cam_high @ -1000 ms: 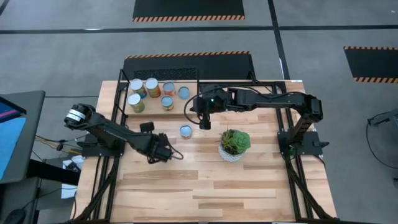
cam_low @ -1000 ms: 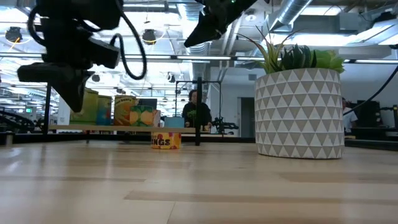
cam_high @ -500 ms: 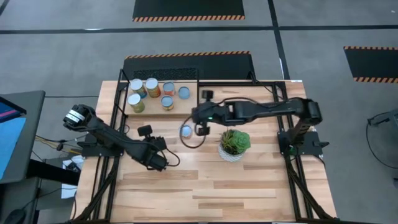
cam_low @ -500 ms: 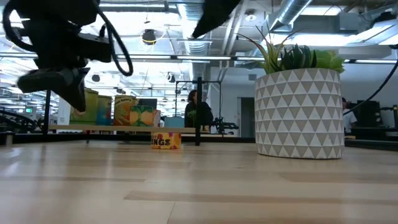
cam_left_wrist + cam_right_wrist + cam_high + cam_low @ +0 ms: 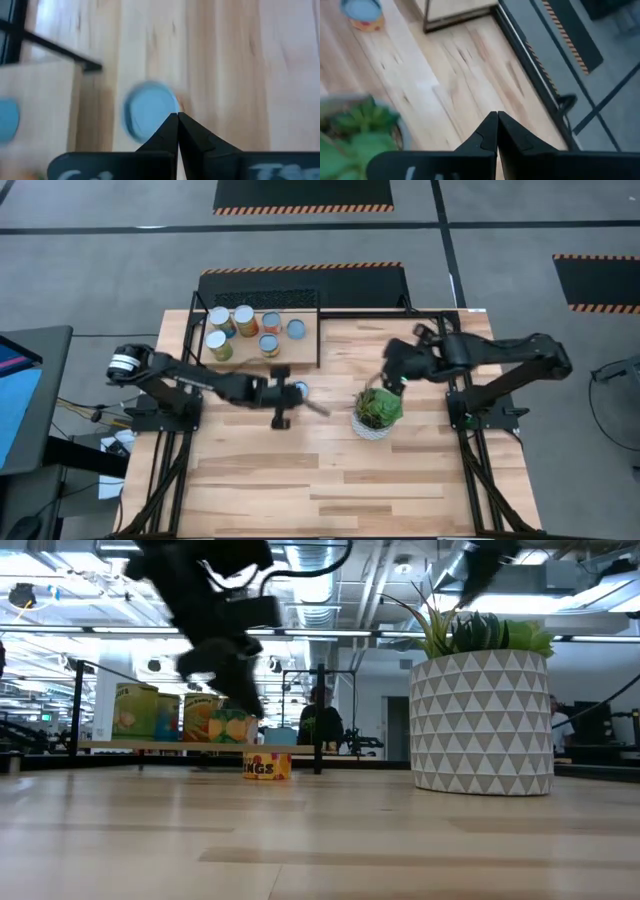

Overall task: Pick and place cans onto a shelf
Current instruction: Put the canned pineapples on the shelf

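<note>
Tabletop (image 5: 400,480): plank wood, both arms over it. Shelf (image 5: 300,355) sat at the table's far left corner, light wood in a black bar frame.

Potted plant (image 5: 376,412) stood right of centre, not part of the job.

Left gripper (image 5: 281,402) was stretched toward mid-table, just at the loose can; in the left wrist view its fingertips (image 5: 176,120) met at a point, together, holding nothing. Right gripper (image 5: 392,376) hung just behind the plant, fingers likewise pressed together and empty.

Cans: six counted on the shelf (image 5: 244,330), clustered toward its left end. One blue-topped can (image 5: 299,390) stood on the tabletop just in front of the shelf, apart from it.

Judgement: task nearly finished. One can left to grasp, lift and set on the shelf; the left arm looked best placed, though its fingers would need to part first.
</note>
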Action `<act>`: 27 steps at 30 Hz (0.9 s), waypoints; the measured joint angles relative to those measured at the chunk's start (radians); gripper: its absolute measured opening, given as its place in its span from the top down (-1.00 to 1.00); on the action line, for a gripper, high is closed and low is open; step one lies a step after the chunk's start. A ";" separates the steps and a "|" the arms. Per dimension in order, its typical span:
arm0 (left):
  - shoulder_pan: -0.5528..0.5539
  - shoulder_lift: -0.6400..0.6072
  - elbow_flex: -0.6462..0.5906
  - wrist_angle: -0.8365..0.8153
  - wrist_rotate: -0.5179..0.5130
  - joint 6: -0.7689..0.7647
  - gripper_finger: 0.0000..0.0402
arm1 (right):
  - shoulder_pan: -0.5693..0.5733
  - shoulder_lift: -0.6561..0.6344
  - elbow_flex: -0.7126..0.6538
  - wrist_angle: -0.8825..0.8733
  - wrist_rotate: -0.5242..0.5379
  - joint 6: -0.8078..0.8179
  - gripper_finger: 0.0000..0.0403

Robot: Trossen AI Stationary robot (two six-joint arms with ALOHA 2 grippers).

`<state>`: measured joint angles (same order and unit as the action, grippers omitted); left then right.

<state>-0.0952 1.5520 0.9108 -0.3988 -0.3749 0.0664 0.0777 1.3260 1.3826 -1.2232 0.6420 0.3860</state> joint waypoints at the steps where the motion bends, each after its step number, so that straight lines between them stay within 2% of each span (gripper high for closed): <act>1: 0.033 0.000 0.000 0.044 0.038 0.022 1.00 | 0.018 -0.038 -0.050 0.000 0.014 0.041 0.86; 5: 0.124 0.000 0.015 0.092 0.076 -0.010 1.00 | 0.099 -0.172 -0.240 0.040 0.049 0.211 0.86; 10: 0.158 0.000 0.047 0.031 0.079 -0.020 1.00 | 0.174 -0.278 -0.413 0.164 0.100 0.268 0.86; 13: 0.159 0.000 0.073 0.004 0.078 -0.016 1.00 | 0.186 -0.295 -0.466 0.222 0.122 0.269 0.86; 18: 0.163 0.000 0.124 -0.011 0.084 0.099 1.00 | 0.183 -0.282 -0.530 0.266 0.155 0.271 0.86; 20: 0.179 0.000 0.137 -0.008 0.134 0.135 1.00 | 0.182 -0.277 -0.569 0.274 0.154 0.303 0.86; 23: 0.236 0.000 0.135 -0.014 0.300 0.135 1.00 | 0.186 -0.280 -0.629 0.278 0.179 0.413 0.86; 25: 0.274 0.000 0.135 -0.010 0.378 0.074 1.00 | 0.196 -0.279 -0.663 0.261 0.179 0.456 0.86; 27: 0.300 0.000 0.135 -0.015 0.407 0.011 1.00 | 0.197 -0.282 -0.673 0.256 0.177 0.461 0.86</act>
<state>0.2049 1.5524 1.0454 -0.4133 0.0317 0.0774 0.2749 1.0439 0.7094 -0.9676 0.8186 0.8470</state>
